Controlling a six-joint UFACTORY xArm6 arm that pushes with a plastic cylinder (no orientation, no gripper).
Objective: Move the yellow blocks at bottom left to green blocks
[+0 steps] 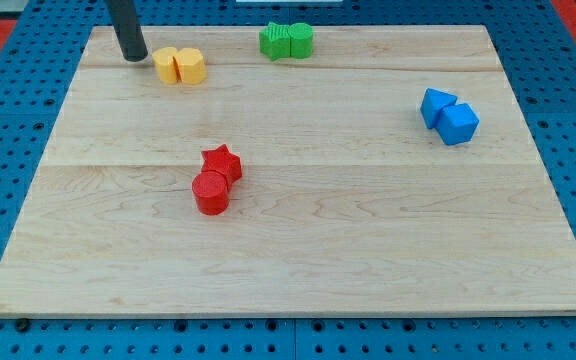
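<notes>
Two yellow blocks (179, 66) sit touching each other near the view's top left of the wooden board (298, 250). Two green blocks (286, 41) sit together at the view's top middle, to the right of the yellow pair. My tip (133, 56) rests on the board just left of the yellow blocks, a small gap away from them.
A red star block (222, 161) and a red cylinder (210, 193) sit together left of the board's middle. Two blue blocks (449, 115) sit at the view's right. A blue pegboard surface surrounds the board.
</notes>
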